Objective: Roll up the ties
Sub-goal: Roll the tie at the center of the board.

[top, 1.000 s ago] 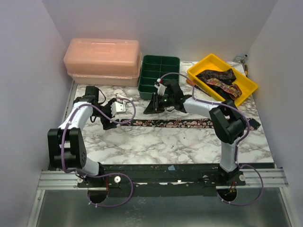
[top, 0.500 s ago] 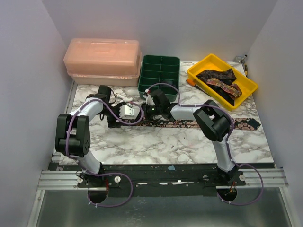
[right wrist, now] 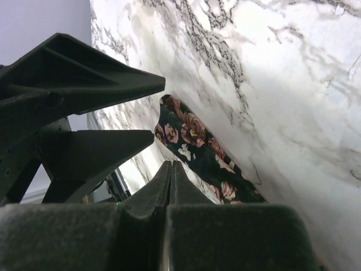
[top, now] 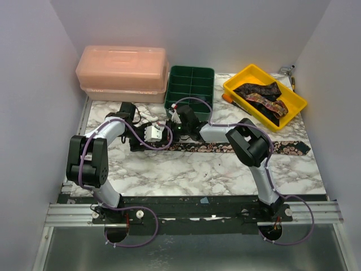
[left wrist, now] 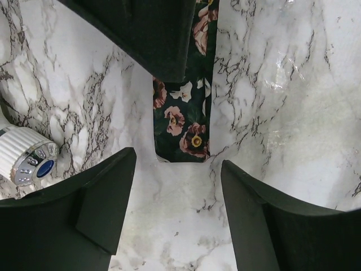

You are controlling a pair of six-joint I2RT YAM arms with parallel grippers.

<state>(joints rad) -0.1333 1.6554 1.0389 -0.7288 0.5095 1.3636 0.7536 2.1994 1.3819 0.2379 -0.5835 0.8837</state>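
One long, narrow, dark fabric necktie with a pink and tan floral print (top: pixel 237 148) lay flat on the white marble-patterned table (top: pixel 186 172). Its long axis ran left to right across the overhead view. Both arms met at its left end. The left gripper (top: pixel 158 137) approached from beyond that end, and the right gripper (top: pixel 170 131) stood over the first stretch of fabric.

In the left wrist view, we saw the left gripper (left wrist: pixel 176 169) spread wide and empty. The squared end of the necktie (left wrist: pixel 180 130) lay straight ahead, centred on the gap between its fingers (left wrist: pixel 101 197) but just short of them. The strip ran away from the camera along the gripper's own line.

In the right wrist view, the right gripper (right wrist: pixel 171 166) had its fingers (right wrist: pixel 146 209) pressed together, with only a thin seam between them. Its tip sat low over the necktie (right wrist: pixel 194 144). We could not tell whether it pinned the cloth.

We judged the left gripper the better placed to take the free end, since the roll must run rightward along the strip.

Several further ties (top: pixel 260 96) lay heaped in the yellow plastic tray (top: pixel 240 79), well apart from both grippers.
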